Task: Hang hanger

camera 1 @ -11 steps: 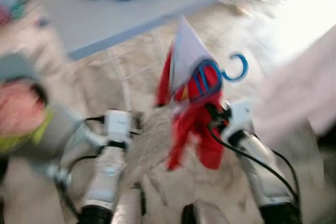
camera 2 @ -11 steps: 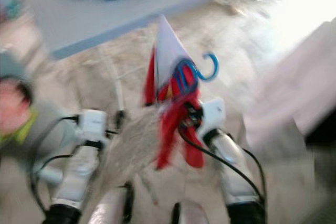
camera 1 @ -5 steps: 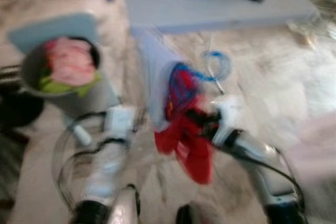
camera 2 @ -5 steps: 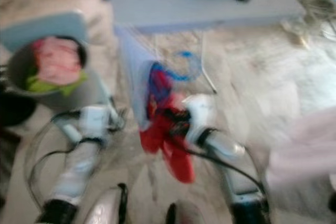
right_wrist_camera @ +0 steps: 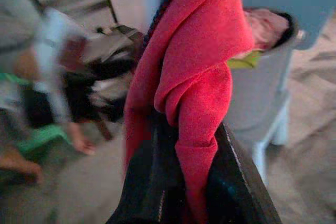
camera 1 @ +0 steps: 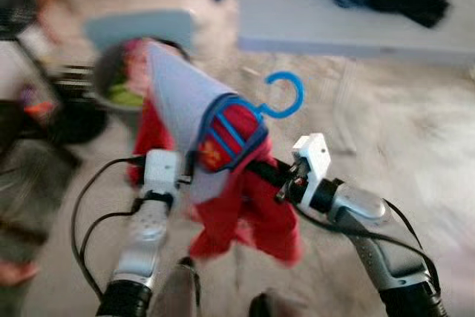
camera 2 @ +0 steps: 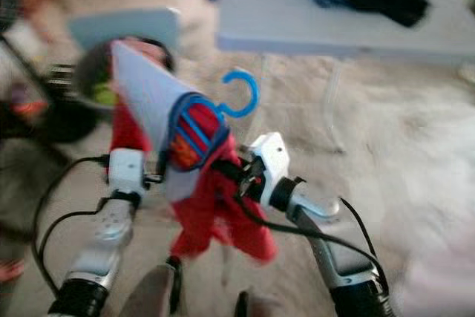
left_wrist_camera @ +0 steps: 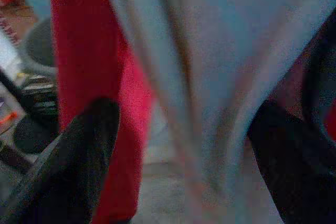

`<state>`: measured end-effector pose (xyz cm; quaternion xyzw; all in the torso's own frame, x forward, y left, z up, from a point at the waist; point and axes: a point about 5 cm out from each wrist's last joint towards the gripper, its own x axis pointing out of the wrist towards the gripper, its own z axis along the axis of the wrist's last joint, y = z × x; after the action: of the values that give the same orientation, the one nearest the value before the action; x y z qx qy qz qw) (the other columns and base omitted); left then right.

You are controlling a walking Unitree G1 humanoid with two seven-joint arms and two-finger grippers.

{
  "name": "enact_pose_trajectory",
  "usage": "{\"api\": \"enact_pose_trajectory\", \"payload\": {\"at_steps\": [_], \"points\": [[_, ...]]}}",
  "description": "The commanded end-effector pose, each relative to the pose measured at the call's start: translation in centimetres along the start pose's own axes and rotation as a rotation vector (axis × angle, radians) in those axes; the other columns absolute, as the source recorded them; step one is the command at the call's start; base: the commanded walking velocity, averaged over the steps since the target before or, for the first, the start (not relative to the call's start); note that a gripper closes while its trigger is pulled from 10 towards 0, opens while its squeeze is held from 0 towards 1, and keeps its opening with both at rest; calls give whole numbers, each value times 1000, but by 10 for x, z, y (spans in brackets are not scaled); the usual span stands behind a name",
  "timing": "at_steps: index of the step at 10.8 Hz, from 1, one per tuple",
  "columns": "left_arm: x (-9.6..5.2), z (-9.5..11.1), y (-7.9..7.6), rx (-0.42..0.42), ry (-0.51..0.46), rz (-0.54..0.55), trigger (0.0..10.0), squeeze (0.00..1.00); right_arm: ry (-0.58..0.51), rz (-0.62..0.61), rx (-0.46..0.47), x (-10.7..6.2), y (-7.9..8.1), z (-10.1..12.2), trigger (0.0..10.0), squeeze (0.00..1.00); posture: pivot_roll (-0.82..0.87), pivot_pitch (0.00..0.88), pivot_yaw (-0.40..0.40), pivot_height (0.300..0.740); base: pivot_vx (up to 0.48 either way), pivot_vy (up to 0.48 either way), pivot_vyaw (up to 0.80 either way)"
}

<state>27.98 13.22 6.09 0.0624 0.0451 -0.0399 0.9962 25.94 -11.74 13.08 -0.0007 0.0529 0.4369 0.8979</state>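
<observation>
Hanger (camera 1: 286, 99) with red garment (camera 1: 249, 213) clamped in right jaws (right_wrist_camera: 189, 182); left jaws (left_wrist_camera: 184, 145) apart around pale cloth (left_wrist_camera: 220, 66).

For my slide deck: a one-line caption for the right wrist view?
Right hand shut on a red garment, grey laundry basket behind.

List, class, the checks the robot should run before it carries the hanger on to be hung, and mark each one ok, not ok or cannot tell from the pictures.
1. Right tool shut on the red garment: ok.
2. Left tool open, fingers either side of the pale cloth, not gripping: ok.
3. Blue hanger hook free and uncovered: ok.
4. Garment seated on the hanger: cannot tell, too blurred.
5. Rail to hang it on in sight: not ok.
6. Grey bin close beside the garment: cannot tell if they touch.
</observation>
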Motion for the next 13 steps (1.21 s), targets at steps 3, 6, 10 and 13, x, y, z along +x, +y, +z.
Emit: {"api": "enact_pose_trajectory", "payload": {"at_steps": [3, 6, 10, 13], "points": [[-3, -3, -7, -7, 8, -28, 10000, 0, -61, -419, 0, -14, -37, -11, 10000, 0, -12, 178, -61, 740, 0, 0, 0], [0, 0, -6, 1, -2, -33, 10000, 0, -69, -399, 23, -15, -34, -13, 10000, 0, -19, 177, -51, 740, 0, 0, 0], [8, 7, -6, 1, -22, -26, 10000, 0, 43, -101, 73, -13, -1, -23, 10000, 0, -21, 177, -56, 740, 0, 0, 0], [15, 10, -8, -4, -31, -21, 10000, 0, 1, 75, 144, -10, 20, -1, 10000, 0, -30, 173, -55, 740, 0, 0, 0]]}}
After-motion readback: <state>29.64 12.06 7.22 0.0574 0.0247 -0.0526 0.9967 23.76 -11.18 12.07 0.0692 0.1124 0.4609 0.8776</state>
